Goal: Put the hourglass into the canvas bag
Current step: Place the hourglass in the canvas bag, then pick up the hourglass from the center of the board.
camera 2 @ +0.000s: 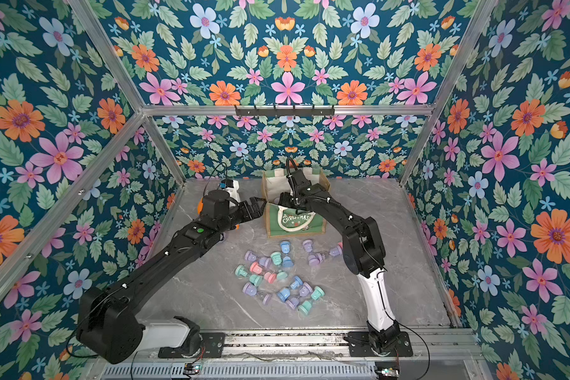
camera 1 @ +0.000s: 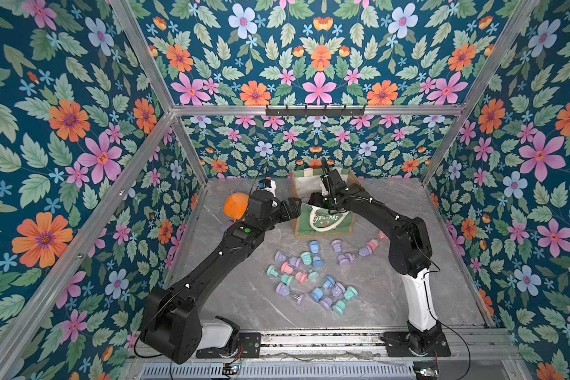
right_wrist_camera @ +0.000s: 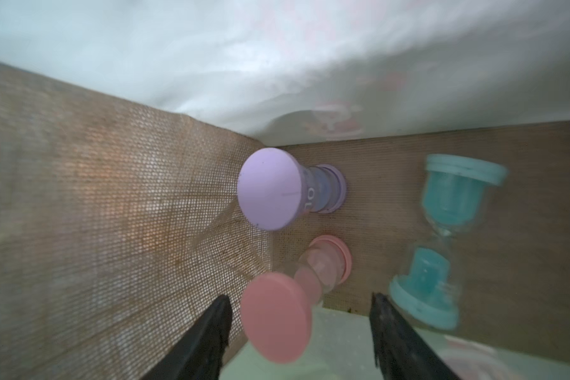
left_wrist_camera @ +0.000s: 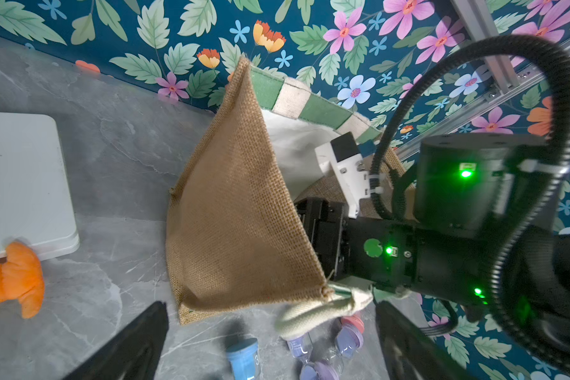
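The canvas bag (camera 1: 346, 220) shows green, tan sides and cream lining, around a lilac hourglass (right_wrist_camera: 270, 189), pink hourglass (right_wrist_camera: 275, 324) and teal hourglass (right_wrist_camera: 451, 194).

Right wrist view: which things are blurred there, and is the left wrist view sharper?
Right wrist view: the teal hourglass is smeared, the pink hourglass soft, the purple hourglass fairly crisp. Left wrist view: burlap of the canvas bag is sharp, the blue hourglass blurred.

Three hourglasses (right_wrist_camera: 290, 189) are inside the canvas bag (camera 1: 326, 227).

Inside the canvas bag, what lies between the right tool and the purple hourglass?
The pink hourglass, ungripped just ahead of the right tool; the right wrist view shows it.
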